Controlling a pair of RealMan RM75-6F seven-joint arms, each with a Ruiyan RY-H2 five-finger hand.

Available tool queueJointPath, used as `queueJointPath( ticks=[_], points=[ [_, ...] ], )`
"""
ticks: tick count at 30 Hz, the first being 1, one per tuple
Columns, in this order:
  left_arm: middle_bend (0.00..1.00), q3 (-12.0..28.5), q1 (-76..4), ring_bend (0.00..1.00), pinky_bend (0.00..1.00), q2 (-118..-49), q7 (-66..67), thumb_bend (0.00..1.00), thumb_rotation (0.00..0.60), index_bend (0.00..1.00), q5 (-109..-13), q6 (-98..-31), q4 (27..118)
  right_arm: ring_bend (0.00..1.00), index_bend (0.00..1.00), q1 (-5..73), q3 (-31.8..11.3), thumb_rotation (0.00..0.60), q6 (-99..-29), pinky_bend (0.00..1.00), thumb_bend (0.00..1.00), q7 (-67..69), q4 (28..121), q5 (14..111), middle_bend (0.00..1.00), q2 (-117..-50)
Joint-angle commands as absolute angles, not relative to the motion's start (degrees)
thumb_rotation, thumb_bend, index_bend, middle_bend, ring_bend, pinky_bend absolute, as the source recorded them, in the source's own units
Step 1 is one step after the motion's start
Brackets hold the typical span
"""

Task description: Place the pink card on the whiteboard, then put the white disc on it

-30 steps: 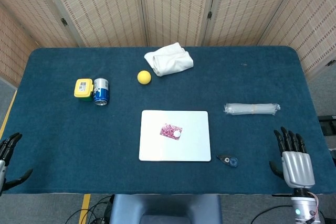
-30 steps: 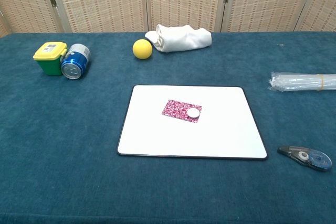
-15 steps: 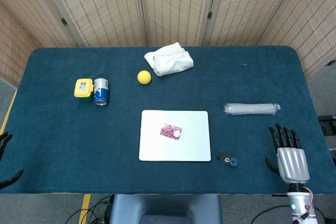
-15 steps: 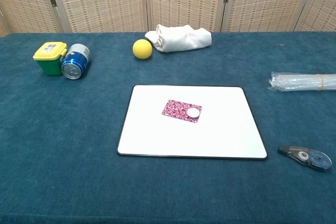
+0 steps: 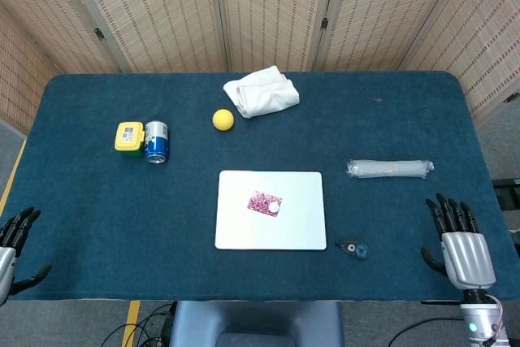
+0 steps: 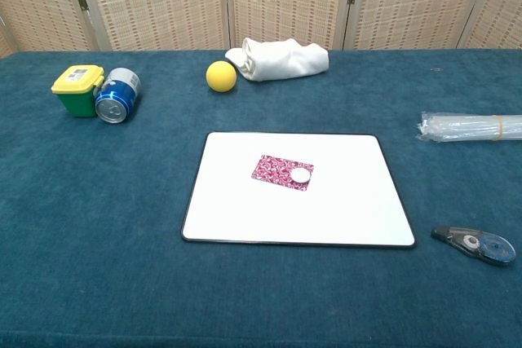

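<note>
Your right hand (image 5: 463, 251) sits at the near right corner of the table (image 5: 97, 201), fingers spread and straight, holding nothing. Your left hand (image 5: 11, 245) shows only at the near left edge, fingers apart too, nothing in it. Neither one appears in the chest view.

Now look to the middle: the whiteboard (image 6: 342, 209) lies flat, white with a thin dark rim and rounded corners. The card (image 6: 278, 170) is on it, near the centre, a small pink rectangle with a busy red-and-pink pattern, turned slightly askew to the board's edges. The disc (image 6: 301, 175) rests on the card's right end, small, round, plain white.

Just off the board's near right corner lies a tape dispenser (image 6: 477, 244). Further right, a clear roll (image 6: 471, 126). At the far side, a yellow ball (image 6: 221, 76) beside a white cloth (image 6: 280, 59); to the left, a blue can (image 6: 117, 96) on its side touches a yellow-lidded box (image 6: 78, 90).
</note>
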State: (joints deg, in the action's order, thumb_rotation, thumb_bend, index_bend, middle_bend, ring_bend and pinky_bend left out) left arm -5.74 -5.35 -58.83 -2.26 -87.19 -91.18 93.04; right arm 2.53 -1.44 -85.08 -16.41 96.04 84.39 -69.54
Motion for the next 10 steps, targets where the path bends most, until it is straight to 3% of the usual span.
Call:
queueJointPath(
  ticks=[1,10],
  points=[
    [0.08,-5.58,-5.43,0.12,0.32,-58.8,-1.41,0.28,0.6,0.06,-87.56,-90.23,93.54,0.0,0.0,2.54,-1.32,0.6,-84.75,0.0,0.19,-15.89,96.07,84.48,0.0,-69.03],
    [0.08,-4.94,-4.87,0.12,0.32,-59.71,1.57,0.28,0.6,0.06,-88.04,-88.84,93.68,0.0,0.0,2.7,-1.32,0.6,-84.63,0.0,0.19,-13.8,96.51,85.51,0.0,-67.99]
  ],
)
